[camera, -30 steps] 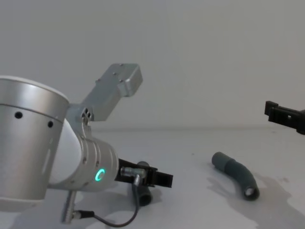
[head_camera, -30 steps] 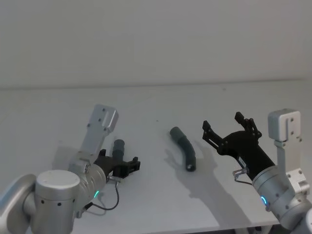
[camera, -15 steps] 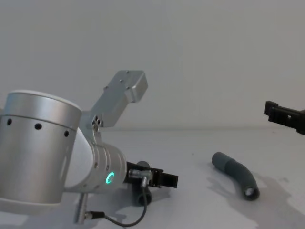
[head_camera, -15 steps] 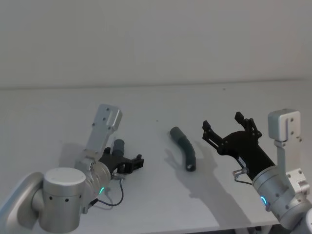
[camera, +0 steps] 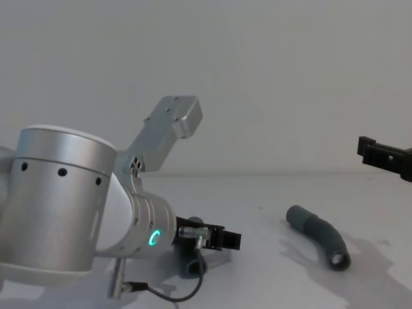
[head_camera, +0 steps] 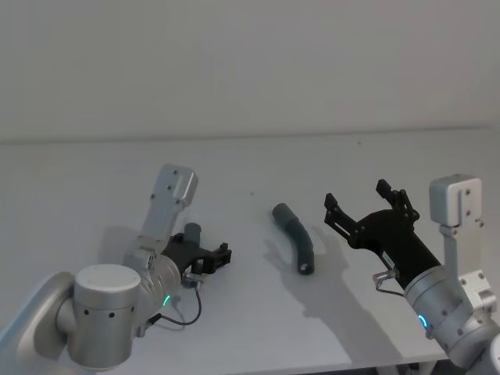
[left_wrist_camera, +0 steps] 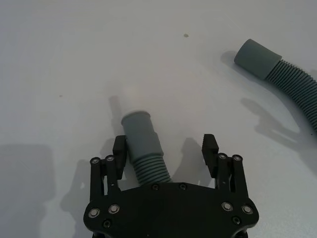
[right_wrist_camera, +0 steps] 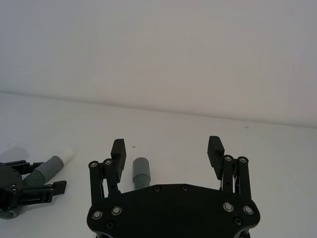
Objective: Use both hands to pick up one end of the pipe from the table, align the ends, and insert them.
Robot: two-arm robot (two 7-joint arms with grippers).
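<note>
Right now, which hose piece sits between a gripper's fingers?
The white-tipped piece, inside the open left gripper; the other piece lies apart, untouched.

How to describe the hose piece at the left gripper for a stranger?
On the white-grey table, the open black left gripper straddles a short dark grey ribbed hose piece. Unlike the other grey hose piece lying alone mid-table, it has a white tip.

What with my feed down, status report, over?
Left gripper open around spigot piece on table. Right gripper open, raised beside socket piece. Nothing in the way.
</note>
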